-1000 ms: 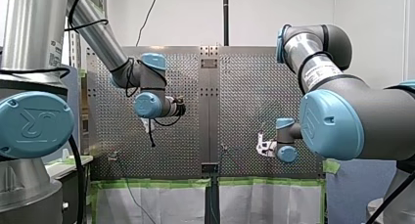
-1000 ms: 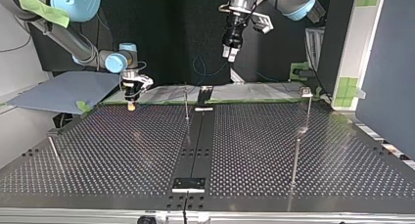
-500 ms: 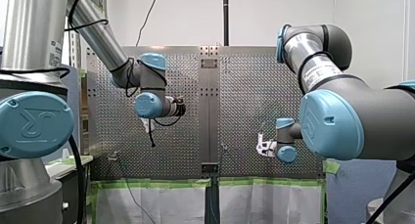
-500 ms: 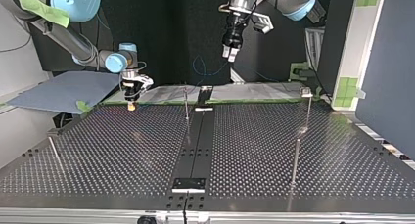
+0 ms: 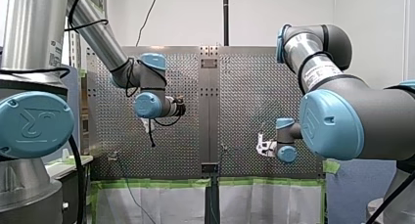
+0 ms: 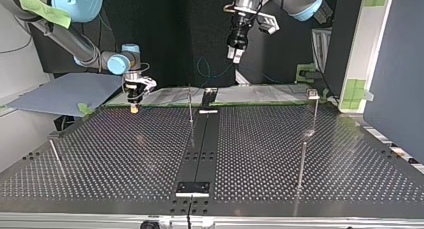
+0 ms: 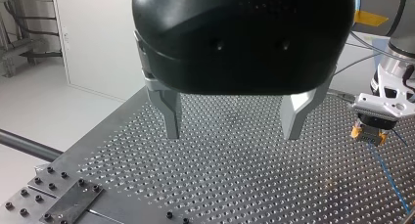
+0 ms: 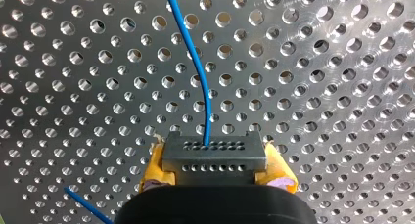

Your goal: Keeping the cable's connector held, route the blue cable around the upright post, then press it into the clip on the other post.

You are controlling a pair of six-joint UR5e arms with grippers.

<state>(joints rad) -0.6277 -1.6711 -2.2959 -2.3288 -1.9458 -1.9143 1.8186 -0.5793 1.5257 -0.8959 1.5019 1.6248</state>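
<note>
In the right wrist view my right gripper (image 8: pixel 215 177) is shut on a grey connector (image 8: pixel 214 155) clamped between its yellow pads (image 8: pixel 152 171). The blue cable (image 8: pixel 198 67) leaves the connector and runs ahead over the perforated table. At the top view's left this gripper (image 6: pixel 134 107) hangs just above the table's far edge. My left gripper (image 7: pixel 231 135) is open with nothing between its metal fingers (image 7: pixel 169 111). It hovers high above the table (image 6: pixel 234 53). A thin upright post (image 6: pixel 190 107) stands near the middle strip. Another post (image 6: pixel 314 105) with a small head stands at the far right.
More posts rise from the table (image 6: pixel 125 154) at the top view's near right (image 6: pixel 301 161) and near left (image 6: pixel 54 151). A dark centre strip (image 6: pixel 200 149) with a bracket (image 6: pixel 192 188) runs down the middle. Green-taped sheeting (image 6: pixel 260 93) lies beyond the far edge.
</note>
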